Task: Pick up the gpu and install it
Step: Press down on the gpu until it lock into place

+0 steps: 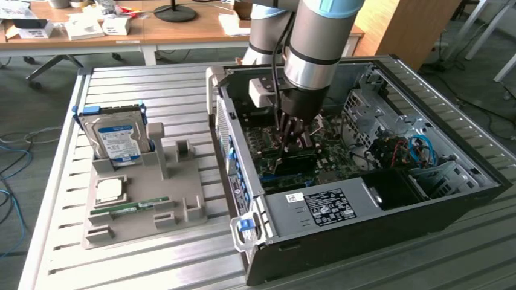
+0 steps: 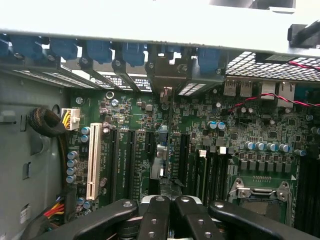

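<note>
Black end effector (image 2: 167, 220) fingers pressed together, low inside the open case (image 1: 451, 199), over the motherboard (image 2: 200, 125). A dark card, likely the gpu (image 1: 292, 162), stands on edge on the motherboard right beneath the end effector; grip on it cannot be confirmed. Outside the case, the tray (image 1: 137, 211) carries hard drive (image 1: 117, 140), CPU and memory stick. Judged: gpu at slot, seating unconfirmed.

gripper (image 2: 167, 212) tips visible low in wrist view, gpu (image 1: 292, 162) mostly hidden
</note>
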You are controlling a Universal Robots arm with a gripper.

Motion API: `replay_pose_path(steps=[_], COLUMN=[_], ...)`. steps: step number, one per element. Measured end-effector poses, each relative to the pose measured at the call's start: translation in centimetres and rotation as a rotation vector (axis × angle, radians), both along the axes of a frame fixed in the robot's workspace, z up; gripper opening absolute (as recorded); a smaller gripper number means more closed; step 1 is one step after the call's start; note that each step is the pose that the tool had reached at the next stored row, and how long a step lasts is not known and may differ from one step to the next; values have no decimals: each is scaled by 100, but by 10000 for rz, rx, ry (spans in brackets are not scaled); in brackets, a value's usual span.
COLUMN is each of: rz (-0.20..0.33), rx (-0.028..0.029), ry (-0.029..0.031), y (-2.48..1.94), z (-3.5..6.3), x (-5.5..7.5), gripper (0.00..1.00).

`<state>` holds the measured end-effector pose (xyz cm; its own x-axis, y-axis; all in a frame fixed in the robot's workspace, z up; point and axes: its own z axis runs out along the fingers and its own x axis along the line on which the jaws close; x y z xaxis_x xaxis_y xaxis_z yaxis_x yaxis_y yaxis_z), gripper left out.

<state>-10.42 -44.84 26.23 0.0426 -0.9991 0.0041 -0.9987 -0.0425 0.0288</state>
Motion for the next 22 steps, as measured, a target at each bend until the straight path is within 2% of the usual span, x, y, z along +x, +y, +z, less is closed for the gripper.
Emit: replay_pose_path(steps=[7, 22], rz=[1, 0], rx=[-2, 0], ry=[-21, -28], y=[0, 0], z=[-7, -13], x=[-16, -19], gripper=[11, 11])
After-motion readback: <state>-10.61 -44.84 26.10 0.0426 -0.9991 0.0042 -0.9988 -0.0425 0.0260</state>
